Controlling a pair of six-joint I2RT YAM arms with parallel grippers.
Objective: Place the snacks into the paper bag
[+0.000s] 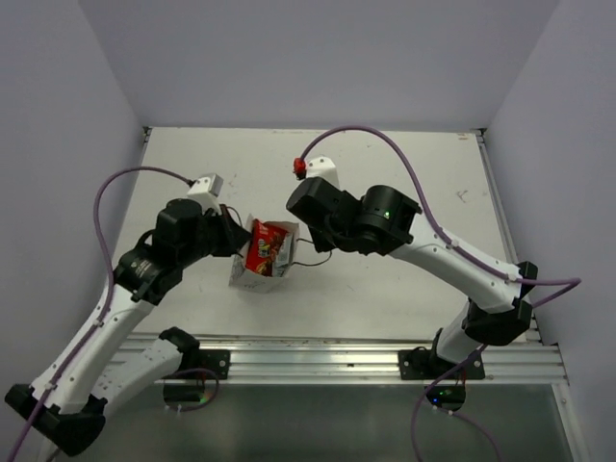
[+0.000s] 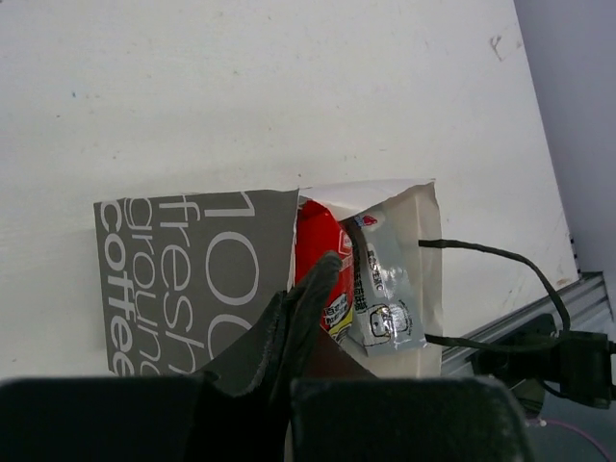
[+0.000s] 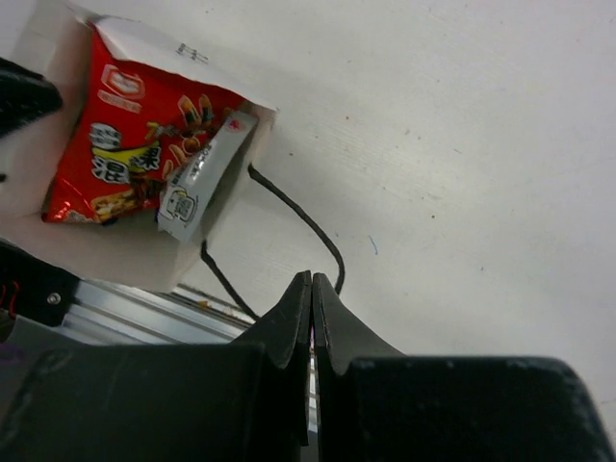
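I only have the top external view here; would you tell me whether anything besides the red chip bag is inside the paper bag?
Observer: Yes, a small silvery packet lies beside the red chip bag inside the paper bag.
Operator: Thank you. Is the right gripper carrying anything?
Observer: No, the right gripper is shut and empty, above the bare table beside the bag.
Operator: And does the left gripper have hold of the bag?
Observer: It seems so: the left gripper looks pinched on the bag's wall at the mouth.
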